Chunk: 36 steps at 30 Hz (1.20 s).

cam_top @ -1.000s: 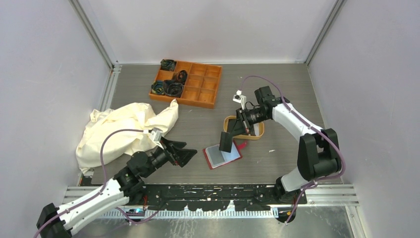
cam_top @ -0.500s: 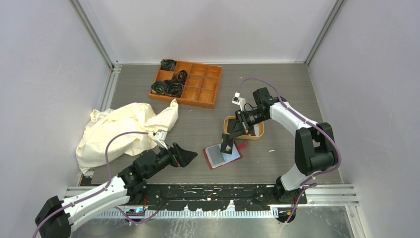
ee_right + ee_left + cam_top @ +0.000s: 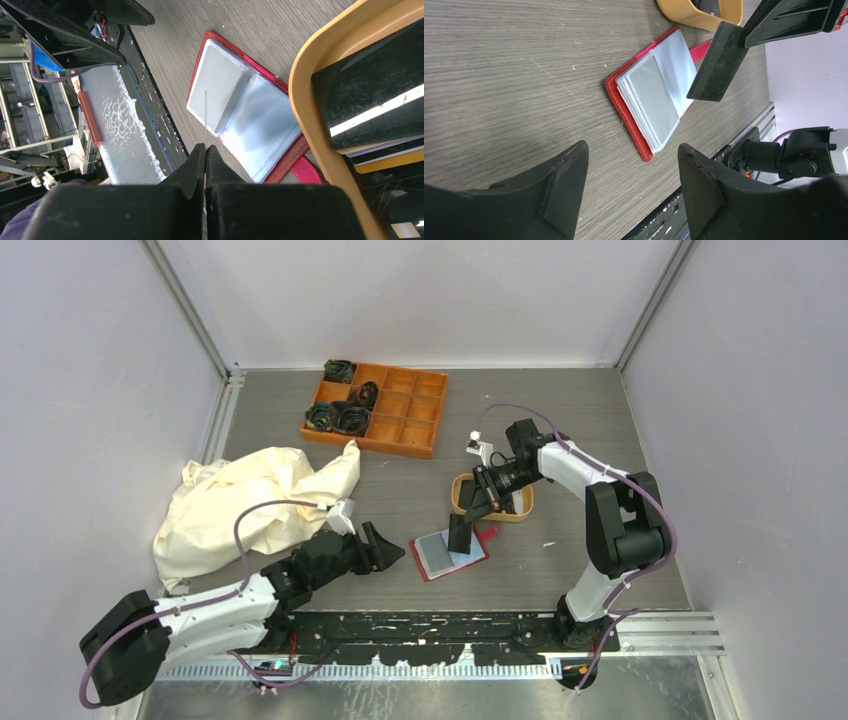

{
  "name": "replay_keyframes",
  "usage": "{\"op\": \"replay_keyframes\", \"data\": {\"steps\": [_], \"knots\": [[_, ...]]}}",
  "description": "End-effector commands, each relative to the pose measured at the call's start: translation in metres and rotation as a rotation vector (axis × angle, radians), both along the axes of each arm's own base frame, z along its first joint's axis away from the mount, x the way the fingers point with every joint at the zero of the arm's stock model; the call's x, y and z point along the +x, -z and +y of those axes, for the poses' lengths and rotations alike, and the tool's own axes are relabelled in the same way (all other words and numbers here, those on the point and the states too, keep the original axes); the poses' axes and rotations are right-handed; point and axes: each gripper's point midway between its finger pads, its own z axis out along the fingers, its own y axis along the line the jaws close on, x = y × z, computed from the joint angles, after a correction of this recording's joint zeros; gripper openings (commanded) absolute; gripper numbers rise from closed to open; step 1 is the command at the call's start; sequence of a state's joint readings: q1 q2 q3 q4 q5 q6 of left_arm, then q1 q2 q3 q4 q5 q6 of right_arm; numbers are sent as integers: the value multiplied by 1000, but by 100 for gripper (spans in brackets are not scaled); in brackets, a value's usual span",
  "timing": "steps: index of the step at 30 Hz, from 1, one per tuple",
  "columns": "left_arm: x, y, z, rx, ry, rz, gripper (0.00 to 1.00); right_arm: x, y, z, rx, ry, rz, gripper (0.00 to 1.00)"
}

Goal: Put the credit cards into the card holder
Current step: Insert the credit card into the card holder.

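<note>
The red card holder (image 3: 446, 557) lies open on the table, grey and light-blue pockets up; it also shows in the left wrist view (image 3: 649, 100) and the right wrist view (image 3: 220, 85). My right gripper (image 3: 476, 507) is shut on a black credit card (image 3: 460, 530), which it holds on edge just above the holder's right half. That card shows in the left wrist view (image 3: 719, 62) and as a thin line in the right wrist view (image 3: 205, 115). More cards (image 3: 375, 95) lie in the tan tray (image 3: 520, 512). My left gripper (image 3: 387, 550) is open and empty, left of the holder.
An orange compartment box (image 3: 377, 408) with dark items stands at the back. A crumpled cream cloth (image 3: 250, 505) lies at the left. The black mounting rail (image 3: 450, 625) runs along the near edge, close to the holder.
My left gripper has come down towards the table and turned. My right gripper has carried the black card slightly down and nearer to the holder.
</note>
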State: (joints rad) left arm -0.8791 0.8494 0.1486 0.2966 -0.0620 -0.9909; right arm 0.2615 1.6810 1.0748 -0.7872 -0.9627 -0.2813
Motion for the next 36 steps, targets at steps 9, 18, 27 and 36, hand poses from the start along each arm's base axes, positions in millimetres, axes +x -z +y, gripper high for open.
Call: {"op": "replay_keyframes", "data": {"steps": [9,18,27,36], "knots": [[15,8,-34,95,-80,52,64,13,8,-1,-36,8,15,1],[16,33,-46,233,-100,141,63,12,19,1,-40,17,66,1],[18,55,-48,363,-93,193,55,10,21,5,-13,17,113,1],[24,66,-33,532,-86,167,36,12,11,5,-1,27,89,1]]}}
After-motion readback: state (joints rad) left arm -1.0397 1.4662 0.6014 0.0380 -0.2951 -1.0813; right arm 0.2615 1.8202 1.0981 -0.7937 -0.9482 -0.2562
